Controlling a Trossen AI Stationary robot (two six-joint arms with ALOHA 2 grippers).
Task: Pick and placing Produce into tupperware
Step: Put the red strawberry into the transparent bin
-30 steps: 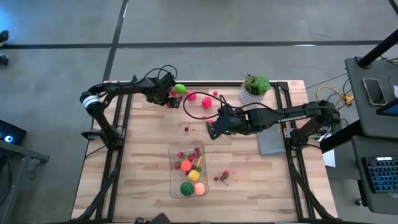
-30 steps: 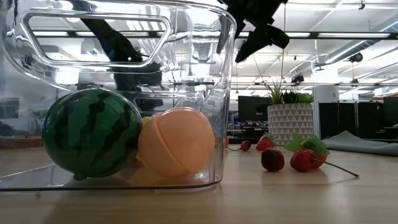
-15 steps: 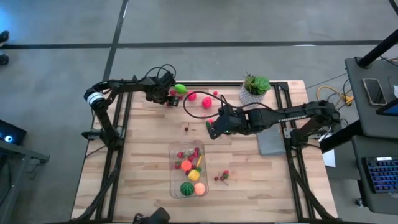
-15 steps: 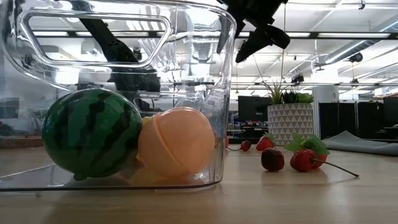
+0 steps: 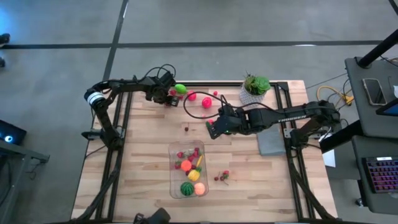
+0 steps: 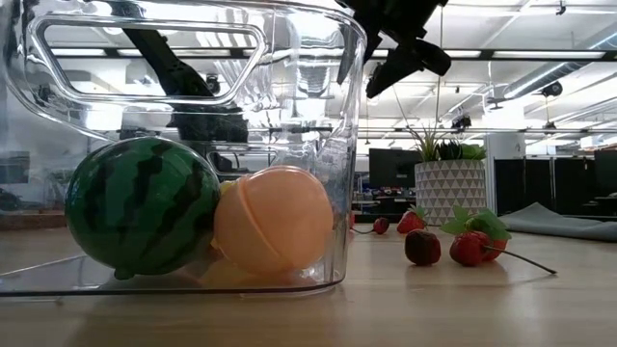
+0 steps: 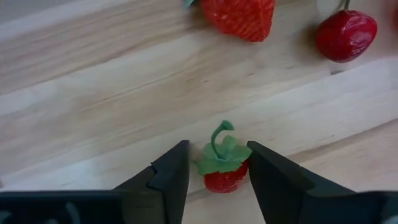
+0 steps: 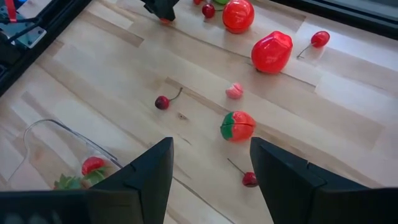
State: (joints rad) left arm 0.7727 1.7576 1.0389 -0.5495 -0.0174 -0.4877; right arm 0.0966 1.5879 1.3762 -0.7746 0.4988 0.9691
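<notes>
nearest the low camera stands the tupperware (image 6: 193, 145), at the near middle of the table (image 5: 124, 168), holding a watermelon (image 6: 143, 205), a peach-coloured ball (image 6: 275, 231) and smaller produce. just beside it lies a small cherry cluster (image 5: 222, 177). further back, above the middle of the table, the right gripper (image 8: 211, 165) hovers with its fingers apart and nothing between them; past them lie a red-and-green piece (image 8: 237, 126) and a cherry (image 8: 163, 102). at the far edge, the left gripper (image 7: 217, 171) sits low on the wood, its two fingers closing on either side of a small strawberry (image 7: 224, 168). a green ball (image 5: 180, 88) lies beside it.
</notes>
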